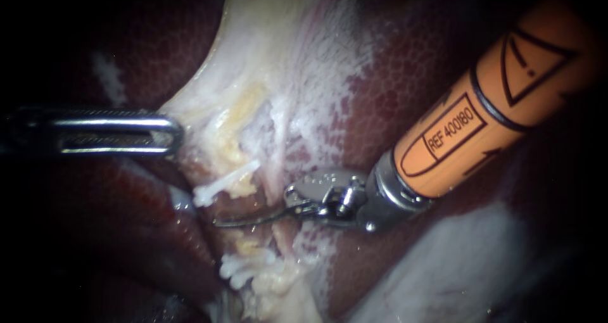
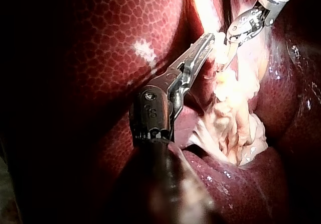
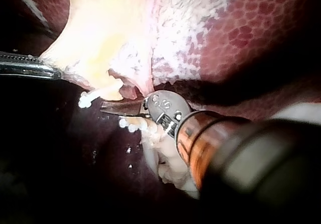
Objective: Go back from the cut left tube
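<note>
My right instrument [image 1: 221, 223] has its hand closed: the two thin blades lie together and hold nothing. They sit in the gap between the cut left tube's upper stump [image 1: 231, 177] and lower stump [image 1: 247, 263]. If I back out crooked, the tip could snag a white clip [image 1: 204, 196] or scrape the liver [image 1: 411, 76]. My left instrument [image 1: 120, 133] sits at the pale tissue's edge.

Two instruments [image 1: 177, 135] [image 1: 221, 223], one liver [image 1: 405, 76], one gallbladder [image 1: 266, 57]

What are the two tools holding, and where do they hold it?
The left instrument grips the pale tissue at its edge. The right instrument holds nothing.
</note>
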### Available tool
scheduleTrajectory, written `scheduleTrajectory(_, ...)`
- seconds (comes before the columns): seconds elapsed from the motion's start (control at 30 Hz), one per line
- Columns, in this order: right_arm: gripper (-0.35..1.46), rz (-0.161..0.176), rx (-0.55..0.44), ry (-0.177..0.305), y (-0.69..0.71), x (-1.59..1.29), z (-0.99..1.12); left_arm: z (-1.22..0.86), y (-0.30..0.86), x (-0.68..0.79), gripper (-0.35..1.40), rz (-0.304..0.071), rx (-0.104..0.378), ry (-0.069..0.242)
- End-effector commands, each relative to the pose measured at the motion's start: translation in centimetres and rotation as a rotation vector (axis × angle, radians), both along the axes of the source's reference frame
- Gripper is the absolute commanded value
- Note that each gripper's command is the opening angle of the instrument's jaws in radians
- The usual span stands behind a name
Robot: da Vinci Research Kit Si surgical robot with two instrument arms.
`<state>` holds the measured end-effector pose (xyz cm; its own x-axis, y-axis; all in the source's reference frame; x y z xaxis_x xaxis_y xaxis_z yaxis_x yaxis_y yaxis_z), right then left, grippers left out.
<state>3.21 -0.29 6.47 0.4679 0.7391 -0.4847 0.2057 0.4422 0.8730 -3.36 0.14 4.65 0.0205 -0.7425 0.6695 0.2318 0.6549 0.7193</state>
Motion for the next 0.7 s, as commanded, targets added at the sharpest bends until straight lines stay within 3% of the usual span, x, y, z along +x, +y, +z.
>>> scheduleTrajectory(0.03, -0.35, 0.000, 0.000, 0.000, 0.00, 0.00, 0.00, 0.00, 0.00, 0.00, -0.35, 0.000, 0.000, 0.000)
scheduleTrajectory(0.3, -0.35, -0.002, 0.000, 0.001, 0.00, -0.03, 0.00, 0.00, 0.00, 0.00, -0.35, 0.000, 0.000, 0.000)
scheduleTrajectory(0.37, -0.21, -0.002, 0.000, 0.002, -0.01, -0.04, 0.00, 0.00, 0.00, 0.00, -0.35, 0.000, 0.000, 0.000)
scheduleTrajectory(0.4, -0.10, -0.003, 0.000, 0.002, -0.01, -0.05, 0.00, 0.00, 0.00, 0.00, -0.35, 0.000, 0.000, 0.000)
scheduleTrajectory(0.43, 0.14, -0.003, 0.000, 0.002, -0.01, -0.05, 0.00, 0.00, 0.00, 0.00, -0.35, 0.000, 0.000, 0.000)
scheduleTrajectory(0.47, 0.22, -0.003, 0.000, 0.002, -0.01, -0.05, 0.00, 0.00, 0.00, 0.01, -0.35, 0.000, 0.000, 0.000)
scheduleTrajectory(0.7, 0.51, 0.000, 0.002, 0.007, -0.02, -0.05, -0.02, 0.00, 0.00, 0.01, -0.35, 0.000, 0.000, 0.000)
